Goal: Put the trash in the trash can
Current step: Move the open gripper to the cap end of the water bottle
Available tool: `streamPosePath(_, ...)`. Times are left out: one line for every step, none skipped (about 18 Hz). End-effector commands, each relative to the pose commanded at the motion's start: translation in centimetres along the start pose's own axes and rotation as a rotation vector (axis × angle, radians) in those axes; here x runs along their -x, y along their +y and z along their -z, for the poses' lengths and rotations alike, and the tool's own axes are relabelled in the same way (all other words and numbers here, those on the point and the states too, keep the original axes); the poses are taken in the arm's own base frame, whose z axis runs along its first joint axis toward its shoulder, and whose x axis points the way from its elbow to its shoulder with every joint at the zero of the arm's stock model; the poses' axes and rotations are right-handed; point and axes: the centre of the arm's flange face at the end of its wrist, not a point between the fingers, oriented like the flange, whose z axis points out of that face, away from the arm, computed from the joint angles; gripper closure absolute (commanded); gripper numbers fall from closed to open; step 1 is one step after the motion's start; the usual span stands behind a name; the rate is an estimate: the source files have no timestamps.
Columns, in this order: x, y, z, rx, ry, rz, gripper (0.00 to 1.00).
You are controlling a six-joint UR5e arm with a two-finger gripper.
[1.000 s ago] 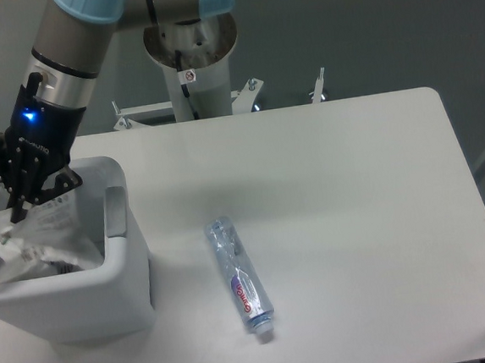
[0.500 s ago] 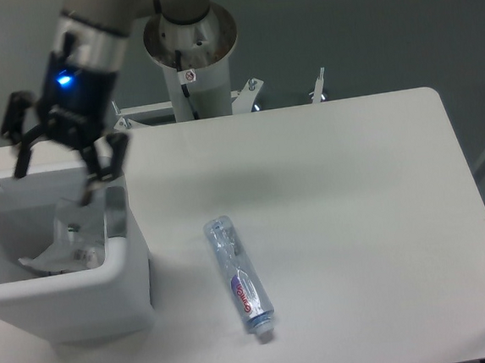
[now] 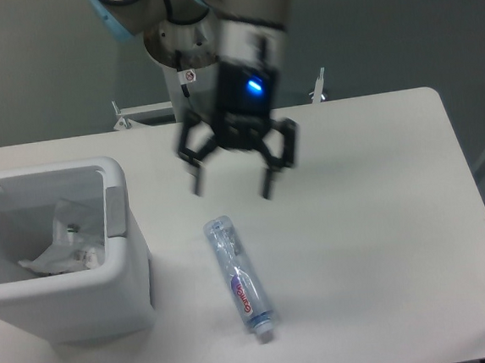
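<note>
Brightness: even, fairly bright, cool in tone.
Light source: apparently overhead; not in view.
Shadows: soft and faint; a dim patch on the table (image 3: 382, 220) beneath and to the right of the gripper (image 3: 232, 187), a darker band beside the trash can (image 3: 129, 268).
Glare: small highlights on the bottle (image 3: 240, 275); a blue indicator light glows on the gripper's body.
Blur: the gripper and arm are smeared by motion.
Sharpness: bottle and table edges fairly crisp; overall resolution low.

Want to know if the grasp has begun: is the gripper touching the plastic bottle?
Apart. The fixed camera shows the open gripper above the crushed plastic bottle, with bare white table visible between its fingertips and the bottle.
</note>
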Motion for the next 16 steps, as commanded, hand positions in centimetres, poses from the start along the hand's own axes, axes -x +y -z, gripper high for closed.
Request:
streamPosePath(1.1,-0.2,-1.6,0.024,-0.015,0.012,0.00)
streamPosePath(2.0,-0.4,-3.1,0.044,-0.024,0.025,0.00)
streamPosePath(2.8,-0.6,-4.6,0.060,-0.024,0.034,0.00)
streamPosePath(3.5,-1.0,-5.8,0.074,-0.026,0.041,0.00)
streamPosePath(4.1,-1.3,-6.8,0.083,-0.030,0.046,0.00)
streamPosePath(4.9,-1.3,-8.0,0.101,-0.042,0.053,0.00)
streamPosePath(5.3,-1.1,-9.0,0.119,-0.058,0.057,0.00)
streamPosePath(5.6,-0.8,-9.8,0.131,-0.059,0.060,0.00)
streamPosePath(5.4,-0.4,-10.9,0.150,-0.053,0.058,0.00)
streamPosePath(5.1,-0.2,-12.1,0.166,-0.047,0.053,0.00)
streamPosePath(5.6,0.4,-13.6,0.190,-0.043,0.062,0.00)
streamPosePath(5.9,0.5,-14.5,0.200,-0.044,0.064,0.00)
streamPosePath(5.7,0.1,-15.2,0.203,-0.045,0.055,0.00)
streamPosePath(5.3,-0.4,-16.1,0.206,-0.048,0.046,0.00)
streamPosePath(5.2,-0.5,-17.3,0.217,-0.057,0.060,0.00)
streamPosePath(5.3,-0.5,-18.4,0.226,-0.066,0.080,0.00)
